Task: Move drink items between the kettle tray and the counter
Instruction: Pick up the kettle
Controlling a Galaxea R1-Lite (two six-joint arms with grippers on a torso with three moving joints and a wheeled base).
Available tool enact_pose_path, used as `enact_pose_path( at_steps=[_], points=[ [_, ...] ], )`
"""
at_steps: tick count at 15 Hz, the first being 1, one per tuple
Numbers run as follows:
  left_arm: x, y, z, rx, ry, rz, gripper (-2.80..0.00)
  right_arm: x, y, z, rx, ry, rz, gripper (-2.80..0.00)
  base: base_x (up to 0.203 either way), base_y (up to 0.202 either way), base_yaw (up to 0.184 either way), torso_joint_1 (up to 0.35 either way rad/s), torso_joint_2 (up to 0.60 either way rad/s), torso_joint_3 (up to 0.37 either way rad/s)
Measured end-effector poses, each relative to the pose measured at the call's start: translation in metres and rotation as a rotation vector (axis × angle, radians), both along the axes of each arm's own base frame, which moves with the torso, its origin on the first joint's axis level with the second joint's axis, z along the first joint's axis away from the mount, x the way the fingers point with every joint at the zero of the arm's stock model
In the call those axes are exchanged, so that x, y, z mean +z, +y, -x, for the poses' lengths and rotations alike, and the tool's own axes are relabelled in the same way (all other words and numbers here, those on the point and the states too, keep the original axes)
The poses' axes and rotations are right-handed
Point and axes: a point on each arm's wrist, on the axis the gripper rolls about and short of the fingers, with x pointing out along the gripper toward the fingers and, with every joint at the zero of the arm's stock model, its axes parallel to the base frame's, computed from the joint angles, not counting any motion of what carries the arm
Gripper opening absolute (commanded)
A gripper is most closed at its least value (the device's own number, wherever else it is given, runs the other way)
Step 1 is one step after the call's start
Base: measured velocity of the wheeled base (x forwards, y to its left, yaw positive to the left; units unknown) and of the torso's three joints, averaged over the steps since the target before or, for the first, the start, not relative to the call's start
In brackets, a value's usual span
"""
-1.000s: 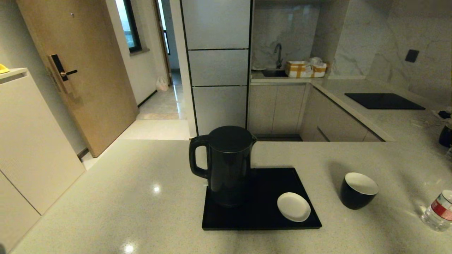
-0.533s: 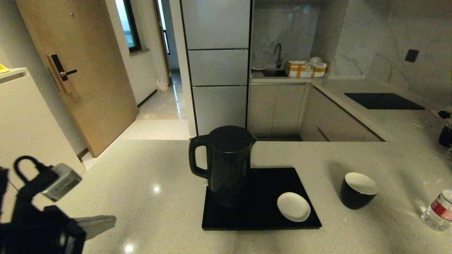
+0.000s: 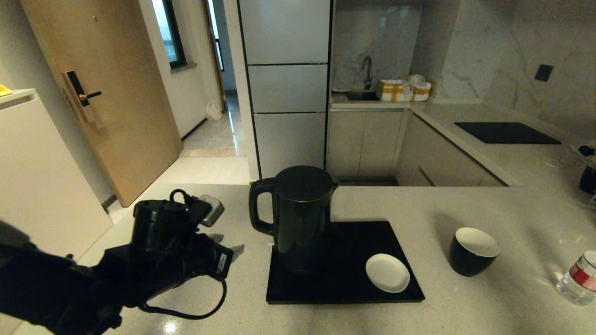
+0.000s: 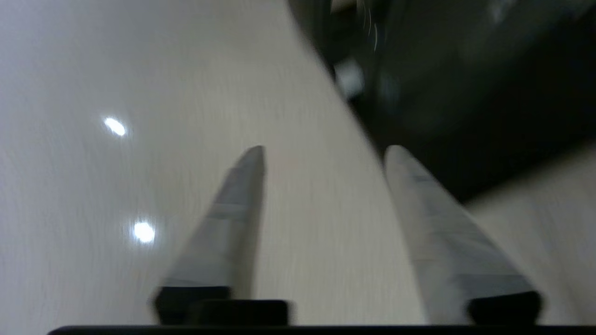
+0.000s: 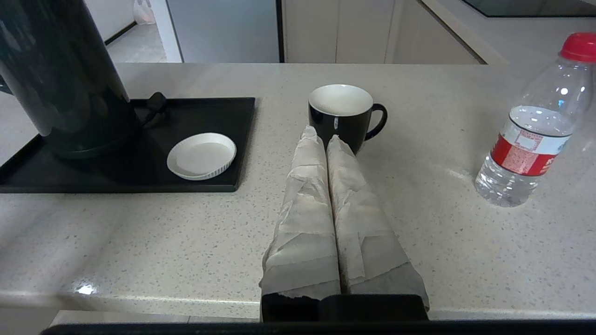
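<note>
The tall black kettle (image 3: 300,214) stands on the left part of the black kettle tray (image 3: 358,237). My left gripper (image 3: 228,244) hovers open over the counter (image 3: 186,223), just left of the kettle's loop handle (image 3: 257,207). In the left wrist view its fingers (image 4: 324,151) hold nothing, with the kettle (image 4: 442,70) dark ahead. The black cup (image 3: 472,251), white inside, and the red-capped bottle (image 3: 577,279) stand on the counter right of the tray. My right gripper (image 5: 321,136) is shut and empty at the near counter edge, pointing at the cup (image 5: 344,111), whose small handle shows here; the bottle (image 5: 535,125) is beside it.
A small white saucer (image 3: 387,273) lies on the tray's near right corner. A black cooktop panel (image 3: 506,133) is set in the far right counter, with a dark object (image 3: 587,179) at the right edge. The sink and boxes (image 3: 402,90) are at the back.
My left arm has come into view from the lower left and moved right and forward, bringing its open gripper close to the kettle's handle. Kettle, cup, bottle and saucer have not moved.
</note>
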Motion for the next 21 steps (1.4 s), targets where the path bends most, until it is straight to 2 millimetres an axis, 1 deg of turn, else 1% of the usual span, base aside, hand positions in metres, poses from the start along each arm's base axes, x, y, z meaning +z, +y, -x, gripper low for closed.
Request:
enact_pose_path(
  at_steps=[2,3,10,14,21],
  points=[
    [0.0,-0.016,-0.014,0.069,-0.087,0.0,0.0,0.0,0.0,0.0,0.0,0.0,0.0,-2.8,0.0,0.0,0.0,0.0,0.0,0.0],
    [-0.001,-0.019,-0.018,0.101,-0.1,-0.01,0.0,0.0,0.0,0.0,0.001,0.0,0.0,-2.8,0.0,0.0,0.0,0.0,0.0,0.0],
    [-0.008,-0.031,-0.039,0.197,-0.131,-0.049,0.0,0.0,0.0,0.0,0.0,0.0,0.0,-2.8,0.0,0.0,0.0,0.0,0.0,0.0],
    [-0.012,-0.043,-0.059,0.206,-0.154,-0.044,0.0,0.0,0.0,0.0,0.0,0.0,0.0,-2.8,0.0,0.0,0.0,0.0,0.0,0.0],
    [-0.026,-0.059,-0.091,0.218,-0.175,-0.043,0.0,0.0,0.0,0.0,0.0,0.0,0.0,-2.8,0.0,0.0,0.0,0.0,0.0,0.0]
  ],
)
